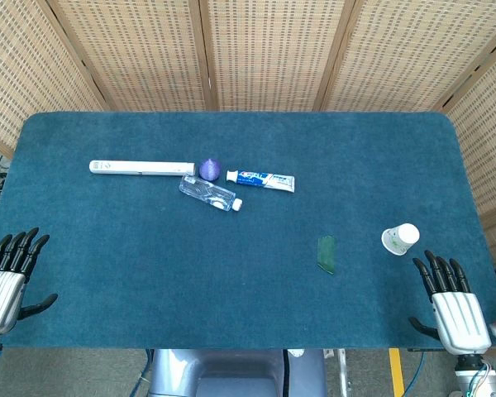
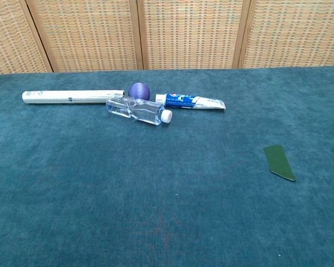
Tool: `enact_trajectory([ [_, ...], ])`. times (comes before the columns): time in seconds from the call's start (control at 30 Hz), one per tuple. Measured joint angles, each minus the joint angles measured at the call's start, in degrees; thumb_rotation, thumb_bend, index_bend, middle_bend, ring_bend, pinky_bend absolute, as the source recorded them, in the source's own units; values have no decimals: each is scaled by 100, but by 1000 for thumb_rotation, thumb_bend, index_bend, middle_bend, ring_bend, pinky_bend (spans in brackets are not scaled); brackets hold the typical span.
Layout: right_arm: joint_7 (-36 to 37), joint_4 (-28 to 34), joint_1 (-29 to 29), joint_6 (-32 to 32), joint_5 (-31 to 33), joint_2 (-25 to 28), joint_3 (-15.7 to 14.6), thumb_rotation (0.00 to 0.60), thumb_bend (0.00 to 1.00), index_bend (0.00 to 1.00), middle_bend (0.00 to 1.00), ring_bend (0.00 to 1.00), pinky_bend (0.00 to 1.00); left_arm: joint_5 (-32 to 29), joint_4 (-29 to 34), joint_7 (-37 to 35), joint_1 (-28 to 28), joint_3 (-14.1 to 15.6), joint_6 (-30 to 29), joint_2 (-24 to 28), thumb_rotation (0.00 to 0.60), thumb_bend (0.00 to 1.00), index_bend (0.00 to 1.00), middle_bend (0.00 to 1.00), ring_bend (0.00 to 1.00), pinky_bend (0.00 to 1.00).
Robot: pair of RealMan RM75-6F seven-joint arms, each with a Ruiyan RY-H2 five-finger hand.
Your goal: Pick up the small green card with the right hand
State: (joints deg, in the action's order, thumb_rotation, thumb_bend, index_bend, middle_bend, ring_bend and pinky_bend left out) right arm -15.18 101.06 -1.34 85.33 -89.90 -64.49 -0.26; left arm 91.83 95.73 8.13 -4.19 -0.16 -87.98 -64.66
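Head view shows the left hand point(image 1: 7, 277) at the near left edge of the table point(image 1: 149, 273), fingers spread and holding nothing. Well left of the green card point(image 1: 326, 253) and farther back lie a white tube point(image 1: 140, 167), a clear bottle point(image 1: 208, 193), a purple ball point(image 1: 210, 169) and toothpaste point(image 1: 261, 179). The card lies flat, alone. Right of it a paper cup point(image 1: 400, 238) stands upside down. Near right of the card, the right hand point(image 1: 452, 302) is spread, empty.
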Motion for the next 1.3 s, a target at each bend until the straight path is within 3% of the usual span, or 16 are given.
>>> enact_trajectory([
  [1.3,-84,24,1,75,-239,-156,-29,600,155,0,0,0,0,35,36,-98,31,15,-51,55,600,75,0,0,0,0],
])
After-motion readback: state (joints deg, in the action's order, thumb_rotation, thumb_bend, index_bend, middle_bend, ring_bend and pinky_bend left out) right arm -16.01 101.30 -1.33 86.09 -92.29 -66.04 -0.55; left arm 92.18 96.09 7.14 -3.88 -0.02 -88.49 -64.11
